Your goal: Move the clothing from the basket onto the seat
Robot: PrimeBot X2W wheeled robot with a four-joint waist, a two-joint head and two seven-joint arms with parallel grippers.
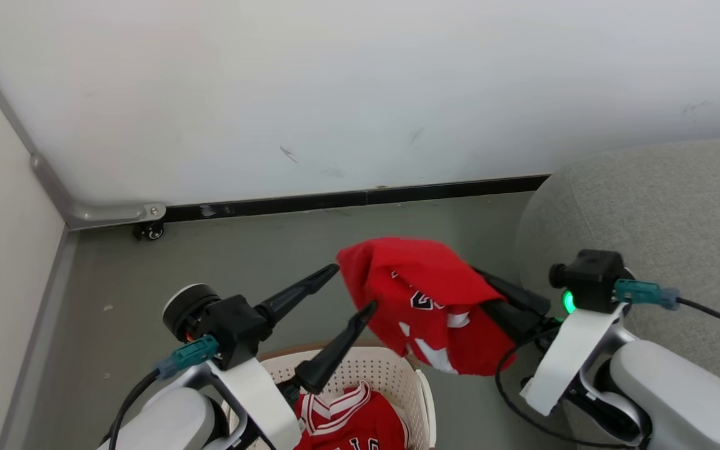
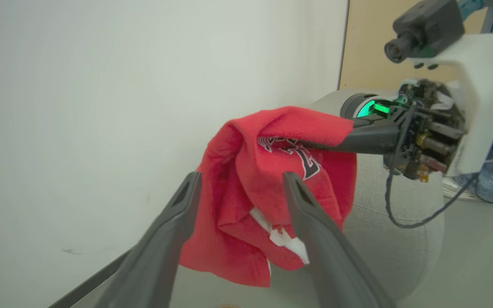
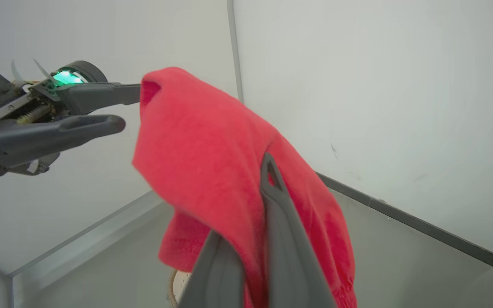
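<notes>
A red garment (image 1: 422, 275) with white trim and dark lettering hangs above the floor between the basket and the seat. My right gripper (image 1: 482, 281) is shut on it, its fingertips buried in the cloth (image 3: 195, 141). My left gripper (image 1: 354, 287) stands open just left of the cloth, its fingers (image 2: 178, 214) on either side of the hanging fold without pinching it. A second red garment (image 1: 347, 419) with a white striped edge lies in the cream basket (image 1: 422, 387) below. The grey seat (image 1: 647, 206) is at the right.
A pale wall with a black baseboard (image 1: 335, 201) runs behind. A partition with a metal frame and a caster (image 1: 150, 230) closes the left side. Grey floor lies between the basket and the wall. A person's leg in jeans (image 2: 486, 184) stands beyond the seat.
</notes>
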